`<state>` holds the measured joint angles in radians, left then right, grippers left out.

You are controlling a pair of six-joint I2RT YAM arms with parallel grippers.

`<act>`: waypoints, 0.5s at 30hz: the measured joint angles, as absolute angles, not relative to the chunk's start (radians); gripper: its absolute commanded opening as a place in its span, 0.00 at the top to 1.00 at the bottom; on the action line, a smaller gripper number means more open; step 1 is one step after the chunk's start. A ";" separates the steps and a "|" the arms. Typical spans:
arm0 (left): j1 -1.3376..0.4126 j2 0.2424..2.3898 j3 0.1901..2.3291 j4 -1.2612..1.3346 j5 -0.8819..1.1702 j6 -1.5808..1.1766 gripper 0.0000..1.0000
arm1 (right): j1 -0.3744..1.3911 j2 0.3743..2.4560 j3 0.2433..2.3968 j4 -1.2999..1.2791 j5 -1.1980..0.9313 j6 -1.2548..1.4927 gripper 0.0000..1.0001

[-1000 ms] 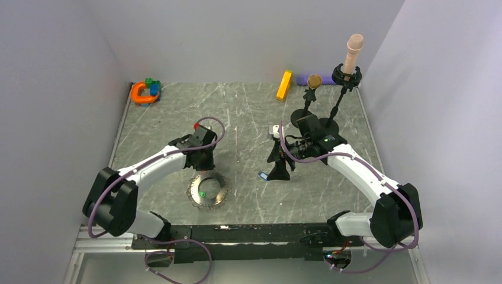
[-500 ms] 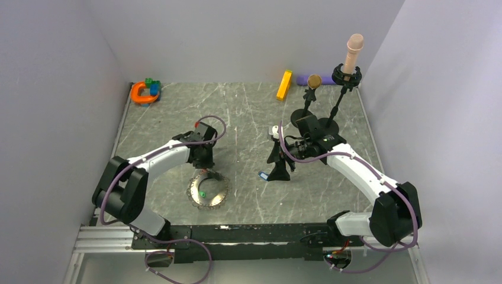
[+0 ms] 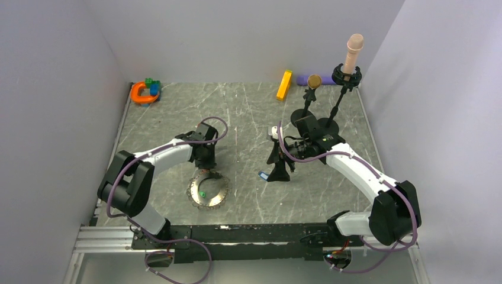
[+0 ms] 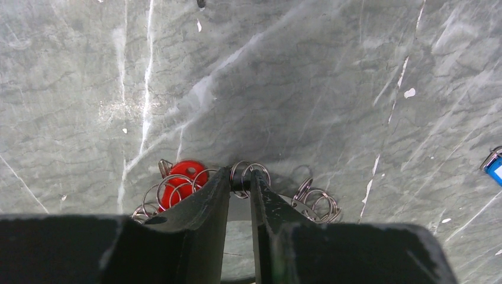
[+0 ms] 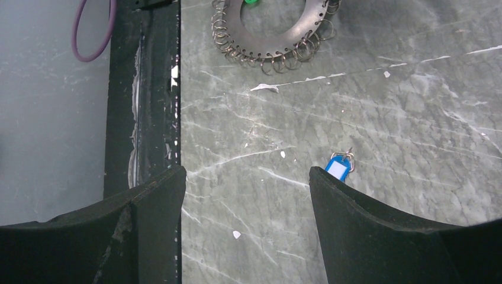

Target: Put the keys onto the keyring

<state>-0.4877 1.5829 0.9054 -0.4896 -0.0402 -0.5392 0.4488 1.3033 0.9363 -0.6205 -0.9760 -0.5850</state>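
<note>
Left wrist view: the left gripper (image 4: 240, 178) is closing on a wire loop (image 4: 250, 171) on the rim of the keyring (image 4: 317, 202), a red key (image 4: 180, 177) at that rim. Right of the keyring, the right gripper (image 5: 245, 174) gapes empty beside a blue key (image 5: 338, 168).

No text, number, brand or sign can be read in any view. The white panel on the blue key (image 5: 338, 168), just right of centre in the right wrist view, is too small to show any writing.
</note>
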 measured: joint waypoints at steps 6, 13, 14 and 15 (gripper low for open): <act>-0.485 1.585 0.905 -0.481 -0.033 -0.538 0.87 | 0.451 1.303 0.936 -0.621 -0.976 -0.588 0.20; -0.484 1.597 0.907 -0.475 -0.027 -0.535 1.00 | 0.453 1.303 0.936 -0.628 -0.979 -0.595 0.19; -0.484 1.597 0.908 -0.474 -0.025 -0.534 1.00 | 0.453 1.303 0.936 -0.628 -0.979 -0.595 0.19; -0.484 1.597 0.909 -0.474 -0.024 -0.535 1.00 | 0.453 1.303 0.936 -0.628 -0.979 -0.596 0.19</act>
